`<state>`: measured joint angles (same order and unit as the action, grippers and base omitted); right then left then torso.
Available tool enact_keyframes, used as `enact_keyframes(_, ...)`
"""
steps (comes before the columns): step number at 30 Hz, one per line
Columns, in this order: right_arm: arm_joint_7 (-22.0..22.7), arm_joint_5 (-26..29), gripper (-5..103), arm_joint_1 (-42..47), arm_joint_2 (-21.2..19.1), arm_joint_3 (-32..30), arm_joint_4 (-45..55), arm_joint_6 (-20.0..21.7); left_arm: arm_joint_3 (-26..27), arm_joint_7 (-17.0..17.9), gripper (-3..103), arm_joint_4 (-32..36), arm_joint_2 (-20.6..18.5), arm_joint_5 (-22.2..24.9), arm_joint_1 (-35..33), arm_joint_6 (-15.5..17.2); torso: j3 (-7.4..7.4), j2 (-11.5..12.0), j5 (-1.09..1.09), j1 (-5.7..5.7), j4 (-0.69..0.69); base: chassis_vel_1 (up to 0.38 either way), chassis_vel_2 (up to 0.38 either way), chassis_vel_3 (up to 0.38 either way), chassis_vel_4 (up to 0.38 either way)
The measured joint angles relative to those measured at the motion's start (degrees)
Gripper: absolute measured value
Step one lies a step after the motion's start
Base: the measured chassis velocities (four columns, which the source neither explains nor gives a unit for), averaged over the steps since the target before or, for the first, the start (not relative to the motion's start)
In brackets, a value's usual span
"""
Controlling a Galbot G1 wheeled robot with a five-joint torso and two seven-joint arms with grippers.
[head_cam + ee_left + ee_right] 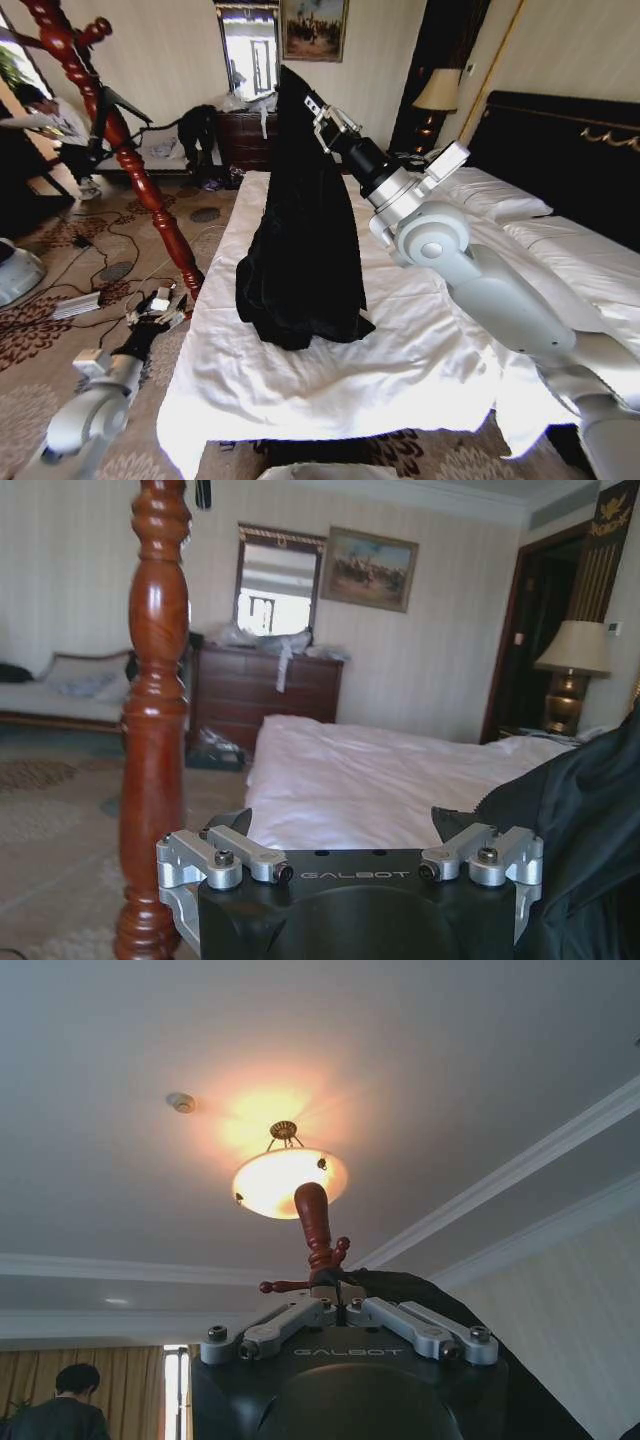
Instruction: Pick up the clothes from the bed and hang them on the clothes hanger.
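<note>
R gripper point(316, 112) pinches long black coat-like garment point(300, 240) at top, hem trailing on white-sheeted bed point(330, 370); glossy reddish-brown turned-wood stand point(120, 140) at its 9 o'clock; L gripper point(160, 305) spread, low beside stand's pole

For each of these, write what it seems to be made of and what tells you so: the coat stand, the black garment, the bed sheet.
Coat stand: seemingly turned wood with a glossy reddish-brown finish; rounded knobs catch highlights.
Black garment, held up by the right gripper: soft cloth, mostly matt; it drapes in loose folds onto the bed.
Bed sheet: white fabric, probably cotton; it wrinkles and hangs over the edge.
</note>
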<state>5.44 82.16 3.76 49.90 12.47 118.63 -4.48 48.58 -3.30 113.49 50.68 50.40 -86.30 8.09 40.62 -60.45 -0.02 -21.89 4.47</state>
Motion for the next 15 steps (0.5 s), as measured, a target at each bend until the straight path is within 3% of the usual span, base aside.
enact_keyframes(4, -0.3, 0.3, 0, -0.6, 0.2, 0.2, 0.2, 0.0, -4.8, -5.1, 100, -8.0, -7.6, 6.1, 8.0, 3.8, 0.0, 0.0, 0.02, 0.0, -0.01, 0.0, 0.0, 0.0, 0.0)
enact_keyframes(6, -0.3, 0.3, 0, -0.6, 0.2, 0.3, 0.4, 0.0, -6.1, -6.2, 100, -9.7, -8.5, 6.6, 9.6, 4.0, 0.0, 0.0, 0.01, 0.0, 0.0, 0.0, 0.0, 0.0, 0.0)
enact_keyframes(9, -0.3, 0.4, 0, -0.7, 0.2, 0.4, 0.5, 0.2, -13.3, -12.8, 100, -16.7, -11.8, 8.0, 16.9, 3.5, 0.0, 0.0, 0.0, 0.0, 0.0, 0.0, 0.0, 0.0, 0.0)
enact_keyframes(10, -0.3, 0.3, 0, -0.9, 0.3, 0.6, 0.4, 0.2, -17.8, -17.1, 100, -20.3, -12.9, 9.3, 21.5, 2.7, 0.0, 0.0, 0.01, 0.0, 0.02, 0.0, 0.0, 0.0, 0.0)
enact_keyframes(11, -0.3, 0.3, 0, -0.9, 0.3, 0.6, 0.4, 0.2, -17.8, -17.1, 100, -20.3, -12.9, 9.3, 21.5, 2.7, 0.0, 0.0, 0.01, 0.0, 0.02, 0.0, 0.0, 0.0, 0.0)
enact_keyframes(13, -0.3, 0.3, 0, -1.3, 0.5, 0.9, -0.2, 0.3, -22.6, -22.9, 100, -23.9, -13.3, 10.5, 26.4, 1.5, 0.01, 0.0, 0.0, 0.0, 0.01, 0.0, 0.0, 0.0, 0.0)
enact_keyframes(15, -0.3, 0.3, 0, -1.6, 0.6, 1.0, -0.6, 0.4, -24.8, -26.2, 100, -25.1, -13.4, 10.5, 28.6, 0.9, 0.0, 0.0, 0.0, -0.01, 0.01, 0.0, 0.0, 0.0, 0.0)
